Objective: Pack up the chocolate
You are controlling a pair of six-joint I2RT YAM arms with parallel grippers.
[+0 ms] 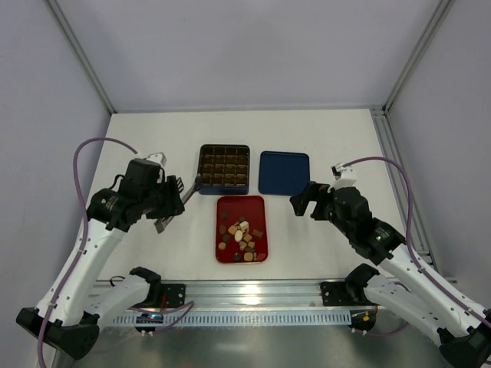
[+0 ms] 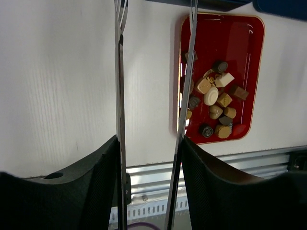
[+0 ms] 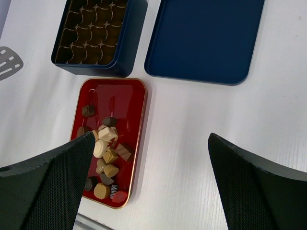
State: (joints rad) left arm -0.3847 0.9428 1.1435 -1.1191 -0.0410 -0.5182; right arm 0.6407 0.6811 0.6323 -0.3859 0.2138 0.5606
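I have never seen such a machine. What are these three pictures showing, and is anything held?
Two black-and-white robot arms stand at a white table. One picture looks down from above; the other two come from cameras on each wrist. On the table lie a flat red rectangular tray of small brown, tan and cream chocolates, a dark box with empty square cells, and a flat blue lid. The left hand grips long metal tongs; the right hand is open and empty.

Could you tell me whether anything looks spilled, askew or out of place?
Nothing stands out. The chocolate lies inside the red tray, none on the table. The gridded box sits square with its cells empty, the blue lid flat beside it, and the left hand grips tongs.
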